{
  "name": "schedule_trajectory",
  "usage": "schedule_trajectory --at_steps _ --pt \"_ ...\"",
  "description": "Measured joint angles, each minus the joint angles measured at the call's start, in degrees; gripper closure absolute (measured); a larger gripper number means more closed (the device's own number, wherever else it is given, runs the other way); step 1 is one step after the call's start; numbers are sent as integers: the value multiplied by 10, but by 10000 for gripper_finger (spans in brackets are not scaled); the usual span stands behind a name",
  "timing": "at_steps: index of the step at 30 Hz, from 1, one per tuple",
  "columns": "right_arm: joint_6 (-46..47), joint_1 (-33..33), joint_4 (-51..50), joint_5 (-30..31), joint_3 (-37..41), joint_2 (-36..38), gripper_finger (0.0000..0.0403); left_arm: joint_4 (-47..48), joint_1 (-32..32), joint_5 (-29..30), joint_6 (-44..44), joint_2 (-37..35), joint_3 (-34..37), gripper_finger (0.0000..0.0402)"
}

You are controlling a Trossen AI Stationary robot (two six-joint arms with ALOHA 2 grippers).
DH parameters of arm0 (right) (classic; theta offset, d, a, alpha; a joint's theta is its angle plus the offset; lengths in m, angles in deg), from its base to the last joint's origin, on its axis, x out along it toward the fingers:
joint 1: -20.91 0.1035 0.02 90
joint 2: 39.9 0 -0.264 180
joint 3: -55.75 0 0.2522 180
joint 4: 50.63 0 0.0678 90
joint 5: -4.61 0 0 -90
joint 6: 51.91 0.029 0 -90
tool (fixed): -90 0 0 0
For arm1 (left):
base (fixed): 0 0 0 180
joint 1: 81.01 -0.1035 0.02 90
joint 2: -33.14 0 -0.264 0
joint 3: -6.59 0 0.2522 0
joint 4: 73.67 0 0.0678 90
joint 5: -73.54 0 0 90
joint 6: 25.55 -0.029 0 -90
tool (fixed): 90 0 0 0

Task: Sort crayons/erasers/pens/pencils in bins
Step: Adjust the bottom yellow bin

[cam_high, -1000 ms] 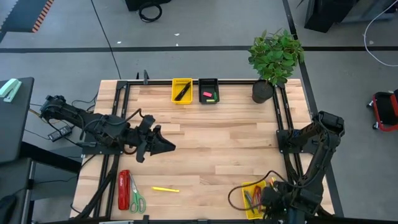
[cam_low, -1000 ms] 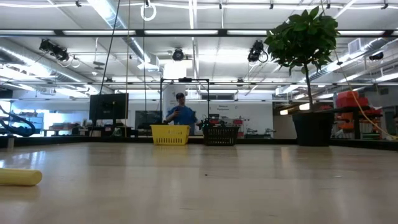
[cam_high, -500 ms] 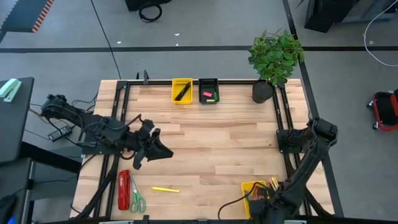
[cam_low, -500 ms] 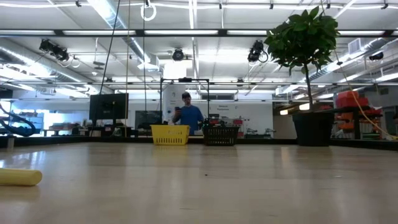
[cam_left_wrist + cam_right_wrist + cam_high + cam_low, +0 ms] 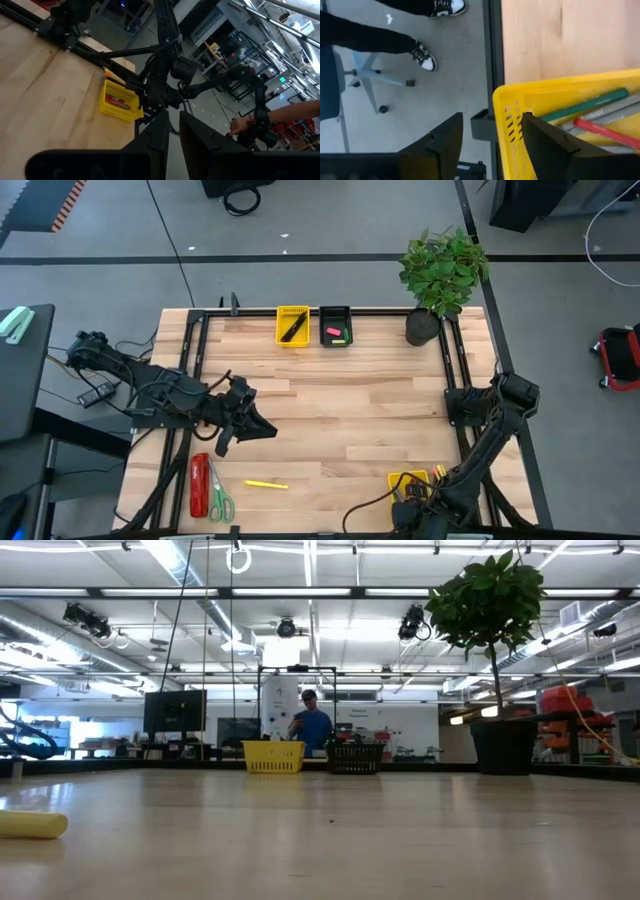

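Note:
A yellow bin stands at the table's near right corner, holding green, grey and red crayons. My right gripper hangs over its near end, open, one finger on either side of the bin's wall. At the far edge a second yellow bin holds black pens and a black bin holds pink and green erasers. A yellow pencil lies flat near the front left. My left gripper hovers at the left, shut and holding nothing.
A red stapler and green-handled scissors lie at the near left corner. A potted plant stands at the far right corner. Beside the table's near edge are a person's legs and a chair base.
My right arm has swung toward the table's near edge and sunk, bringing its gripper from beside the near yellow bin to over the bin's near end. The bin and all loose things have stayed put.

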Motion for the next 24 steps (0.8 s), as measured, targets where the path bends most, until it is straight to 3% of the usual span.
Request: schedule_trajectory --at_steps 11,18,24 --pt "-9 -56 0 -1 0 0 191 11 0 0 0 0 0 351" --pt "48 -68 -3 -53 0 4 191 15 0 0 5 0 0 350" --pt "-16 -53 -96 -54 0 6 191 16 0 0 3 0 0 349"
